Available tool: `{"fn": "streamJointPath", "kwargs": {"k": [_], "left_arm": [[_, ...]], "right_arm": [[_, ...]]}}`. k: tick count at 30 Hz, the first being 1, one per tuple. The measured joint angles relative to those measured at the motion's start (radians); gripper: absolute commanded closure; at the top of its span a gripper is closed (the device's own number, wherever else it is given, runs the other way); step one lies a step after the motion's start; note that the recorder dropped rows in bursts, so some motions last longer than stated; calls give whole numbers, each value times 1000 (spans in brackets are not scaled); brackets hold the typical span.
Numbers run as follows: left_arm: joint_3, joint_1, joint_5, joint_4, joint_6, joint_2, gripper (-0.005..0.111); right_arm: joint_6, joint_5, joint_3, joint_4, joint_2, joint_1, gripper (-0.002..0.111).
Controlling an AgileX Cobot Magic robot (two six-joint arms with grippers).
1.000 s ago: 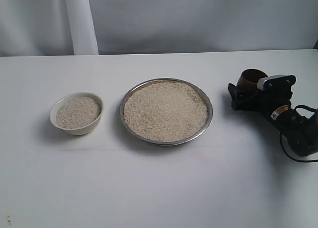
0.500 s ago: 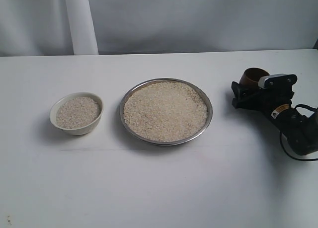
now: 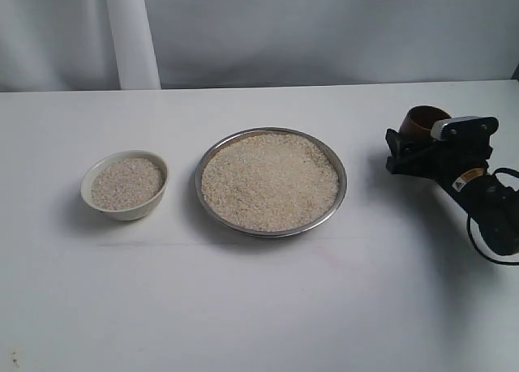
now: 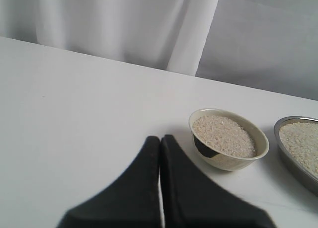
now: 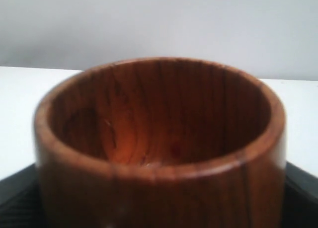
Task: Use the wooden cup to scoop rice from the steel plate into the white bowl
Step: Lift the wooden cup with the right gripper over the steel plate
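The wooden cup [image 3: 425,121] was found at the right end of the counter [image 3: 243,307], well apart from the steel plate [image 3: 341,195]. It was pinched by the right claw [image 3: 405,155], whose black fingers [image 5: 17,200] were seen at either side of the cup's lower wall. The cup was held upright, its mouth turned up. In the right wrist view its reddish-brown interior, streaked with dark grain, was shown close and slightly blurred. Whether the cup's base touched the counter could not be told.

The steel plate was set near the middle of the counter and was filled almost to the rim with a broad, flat bed of rice [image 3: 270,181]. The white bowl [image 3: 123,211] was placed to the left of the plate, near it but not touching, and a level heap of the same grains [image 3: 126,183] was held in it, close to the brim.

The left claw [image 4: 160,143] was seen only in the left wrist view. Its two dark fingers were pressed together, with nothing between them. It was held over bare counter just beside the white bowl, and the plate's edge was seen beyond the bowl.

A pale curtain [image 3: 324,32] was hung behind the counter.
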Motion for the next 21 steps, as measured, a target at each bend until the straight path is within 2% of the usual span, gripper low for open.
{"fn": "streamJointPath", "kwargs": {"k": [7, 13, 18, 21], "left_arm": [[0, 0, 0, 0, 0, 0, 107], [0, 0, 0, 0, 0, 0, 107], [0, 0, 0, 0, 0, 0, 107], [0, 0, 0, 0, 0, 0, 107]], "right_arm": [[37, 2, 39, -106, -57, -1, 81], [113, 98, 43, -329, -156, -3, 81], [220, 145, 44, -438, -238, -3, 82], [276, 167, 46, -467, -291, 7, 91]]}}
